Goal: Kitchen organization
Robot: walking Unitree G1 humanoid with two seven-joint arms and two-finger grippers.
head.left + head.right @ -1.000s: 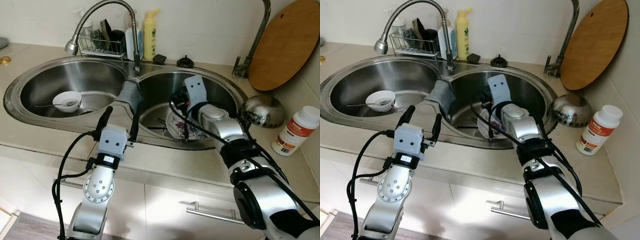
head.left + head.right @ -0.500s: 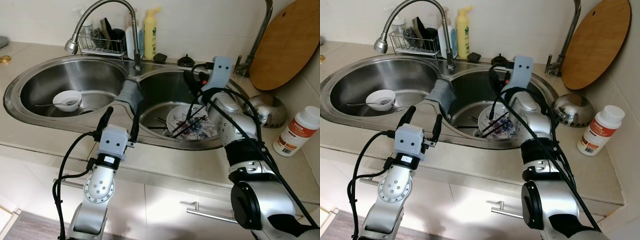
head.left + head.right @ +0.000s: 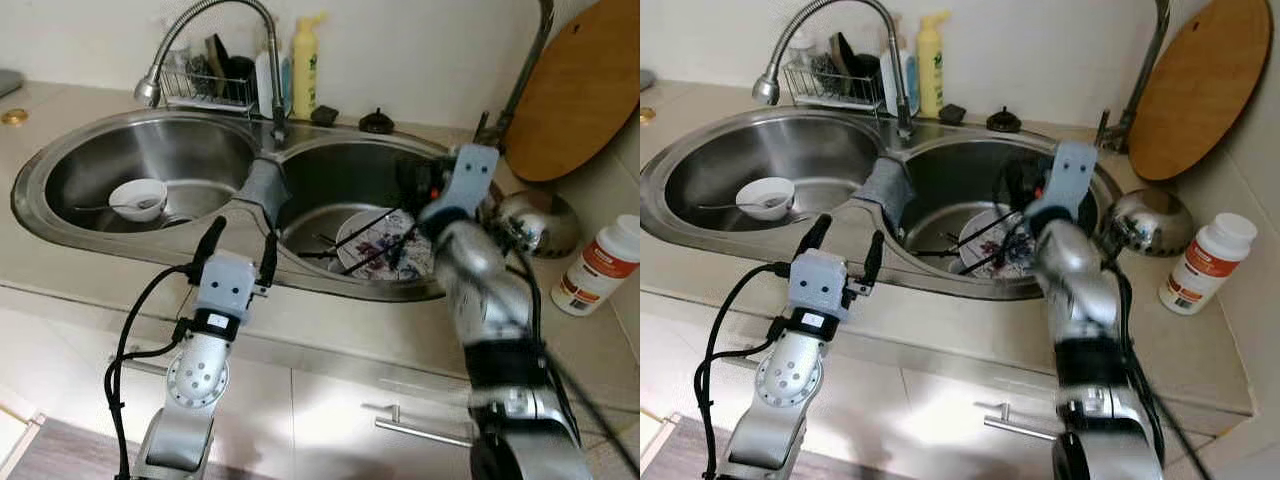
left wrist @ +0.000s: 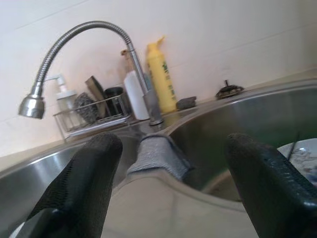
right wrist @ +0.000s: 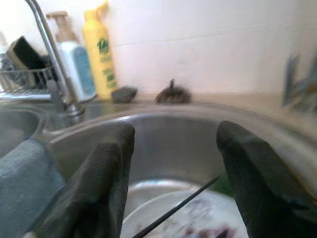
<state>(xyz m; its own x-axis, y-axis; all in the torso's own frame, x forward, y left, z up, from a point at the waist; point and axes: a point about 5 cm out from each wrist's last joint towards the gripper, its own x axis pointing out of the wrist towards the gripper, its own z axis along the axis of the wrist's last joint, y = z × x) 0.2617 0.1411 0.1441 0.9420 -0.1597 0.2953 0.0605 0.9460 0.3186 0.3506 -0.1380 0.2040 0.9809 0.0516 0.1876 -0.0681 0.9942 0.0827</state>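
Chopsticks (image 3: 362,228) are seen across the plate (image 3: 392,243) at frame centre; right gripper (image 5: 173,163) is spread wide, empty.

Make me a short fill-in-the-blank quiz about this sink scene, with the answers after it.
1. The white bowl sits in the ____ basin.
2. The chopsticks lie across the ____ in the right basin.
3. A grey ____ hangs over the divider between the basins.
4. The right gripper has its fingers ____.

Answers: left; plate; cloth; open
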